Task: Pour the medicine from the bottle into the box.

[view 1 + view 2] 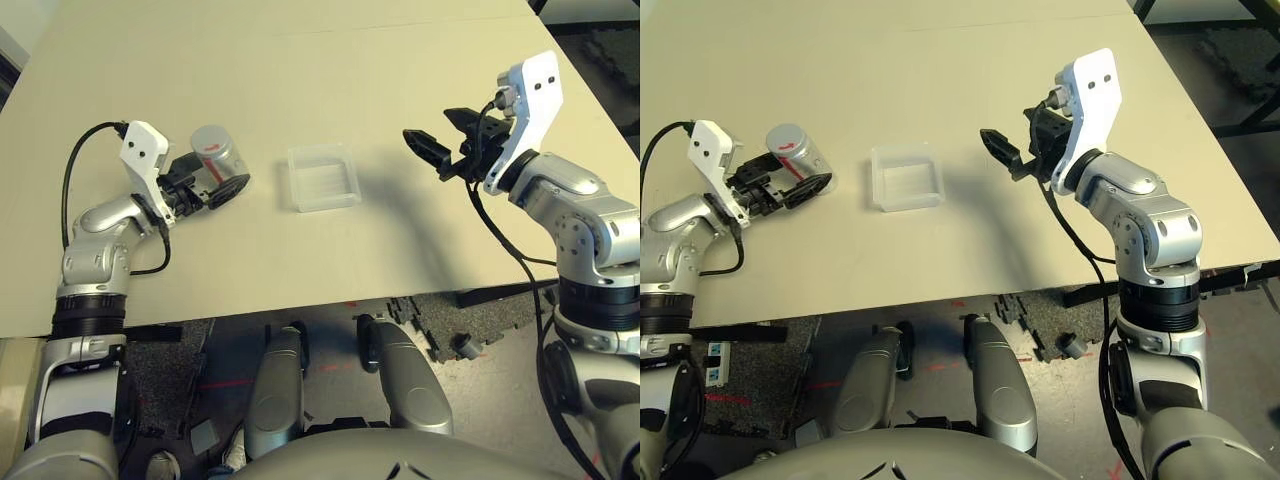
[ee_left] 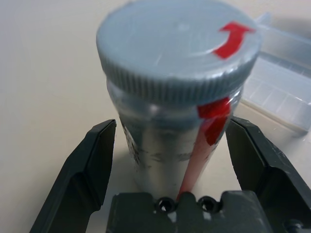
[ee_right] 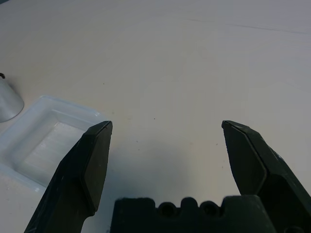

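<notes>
left gripper (image 2: 170, 170) wide around capped bottle (image 1: 218, 160) (not yet clamped), ready to grasp | box (image 1: 322, 177) at bottle's 3 o'clock, awaiting the pour | right gripper (image 1: 436, 140) wide, empty, aloft at box's 3 o'clock

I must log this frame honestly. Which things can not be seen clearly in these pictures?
- Medicine: the bottle has its cap on, so its contents are hidden in every view.
- Left gripper: its fingers flank the bottle; contact cannot be told from the left wrist view.
- Box: partly behind a right gripper finger in the right wrist view.
- Bottle in the right wrist view: cut off by the edge.
</notes>
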Available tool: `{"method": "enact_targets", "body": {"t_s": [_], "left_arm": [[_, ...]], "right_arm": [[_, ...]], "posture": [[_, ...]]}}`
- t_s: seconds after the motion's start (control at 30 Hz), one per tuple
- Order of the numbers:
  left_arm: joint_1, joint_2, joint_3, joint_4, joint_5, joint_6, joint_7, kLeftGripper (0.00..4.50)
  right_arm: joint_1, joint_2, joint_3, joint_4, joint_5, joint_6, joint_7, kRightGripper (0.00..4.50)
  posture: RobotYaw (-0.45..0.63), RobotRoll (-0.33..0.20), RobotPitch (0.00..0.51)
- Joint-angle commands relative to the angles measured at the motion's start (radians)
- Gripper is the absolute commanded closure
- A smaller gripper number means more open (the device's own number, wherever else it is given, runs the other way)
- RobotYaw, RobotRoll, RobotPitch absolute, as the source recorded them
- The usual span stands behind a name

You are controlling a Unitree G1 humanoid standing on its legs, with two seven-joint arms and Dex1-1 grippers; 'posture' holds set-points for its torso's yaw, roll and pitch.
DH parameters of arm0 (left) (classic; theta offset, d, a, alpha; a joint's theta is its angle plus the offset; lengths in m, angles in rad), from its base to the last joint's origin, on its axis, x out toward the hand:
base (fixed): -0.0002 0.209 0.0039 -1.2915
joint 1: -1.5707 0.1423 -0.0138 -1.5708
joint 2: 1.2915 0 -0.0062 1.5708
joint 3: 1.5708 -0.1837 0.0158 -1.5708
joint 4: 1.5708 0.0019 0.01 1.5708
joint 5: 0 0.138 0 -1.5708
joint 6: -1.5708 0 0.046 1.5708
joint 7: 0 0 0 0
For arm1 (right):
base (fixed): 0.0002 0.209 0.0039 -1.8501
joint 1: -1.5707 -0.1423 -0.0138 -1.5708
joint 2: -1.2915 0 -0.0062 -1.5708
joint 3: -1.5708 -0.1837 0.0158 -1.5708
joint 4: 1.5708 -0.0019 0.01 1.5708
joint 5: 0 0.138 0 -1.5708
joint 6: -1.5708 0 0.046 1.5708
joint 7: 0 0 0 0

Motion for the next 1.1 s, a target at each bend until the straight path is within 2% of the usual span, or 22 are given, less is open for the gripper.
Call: {"method": "enact_targets", "body": {"t_s": [0.03,0.17,0.2,0.27,0.37,0.63,0.77,1.1], "left_arm": [[-0.005,-0.012,-0.011,0.028,0.018,-0.019,0.002,0.08],[-0.008,-0.014,-0.01,0.039,0.021,-0.02,-0.003,0.08],[-0.01,-0.014,-0.01,0.042,0.021,-0.022,-0.004,0.24],[-0.014,-0.014,-0.009,0.043,0.019,-0.024,-0.007,0.7],[-0.023,-0.011,-0.014,0.025,0.009,-0.016,-0.023,1.75],[-0.107,-0.005,-0.051,-0.055,-0.032,0.098,-0.097,1.74],[-0.153,-0.013,-0.088,-0.08,-0.029,0.131,-0.132,1.74],[-0.181,-0.052,-0.174,-0.082,-0.008,0.101,-0.197,1.74]], "right_arm": [[0.004,-0.005,0.016,-0.031,0.002,-0.006,0.004,0.0],[0.003,-0.006,0.039,-0.042,0.016,-0.027,0.046,0.0],[0.004,-0.007,0.051,-0.05,0.022,-0.035,0.068,0.0],[0.003,-0.011,0.081,-0.062,0.027,-0.056,0.112,0.0],[-0.003,-0.012,0.122,-0.081,0.032,-0.074,0.16,0.0],[-0.084,0.002,0.197,-0.05,0.02,-0.117,0.229,0.0],[-0.165,0.021,0.231,0.007,-0.016,-0.121,0.213,0.0],[-0.307,0.082,0.296,0.079,-0.059,-0.032,0.189,0.0]], "posture": [[-0.02,0.0,0.242],[-0.01,0.0,0.241],[-0.01,0.0,0.24],[-0.01,0.0,0.24],[0.0,0.0,0.24],[0.01,0.0,0.234],[0.02,0.0,0.227],[0.01,0.0,0.216]]}}
